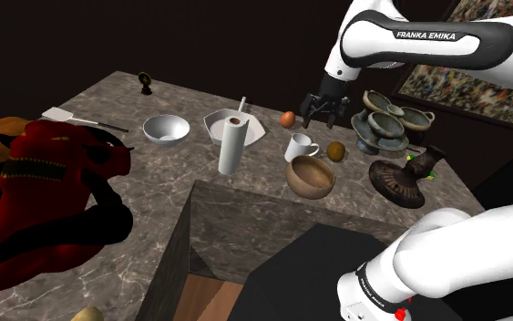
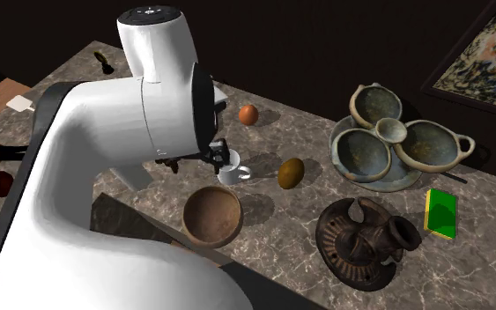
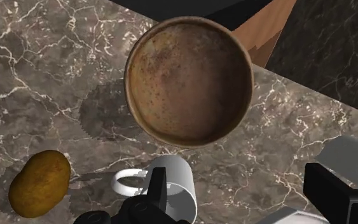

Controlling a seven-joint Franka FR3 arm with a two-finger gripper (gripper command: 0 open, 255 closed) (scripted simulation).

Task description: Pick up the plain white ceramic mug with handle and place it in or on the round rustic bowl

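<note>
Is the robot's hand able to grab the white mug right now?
Probably yes. The hand hangs open above the mug, and nothing covers the mug. The bowl and the potato sit beside it, apart. The mug lies under one finger, so the hand likely needs a small shift.

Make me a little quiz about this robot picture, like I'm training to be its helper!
1. True or false: the plain white handled mug sits inside the round brown speckled bowl.
2. The black two-finger gripper is: A open, B shut on the mug, C shut on nothing.
3. What colour is the flat rectangular block beside the dark brown vessel?
Key: 1 false, the mug stands beside the bowl; 2 A; 3 green.
</note>
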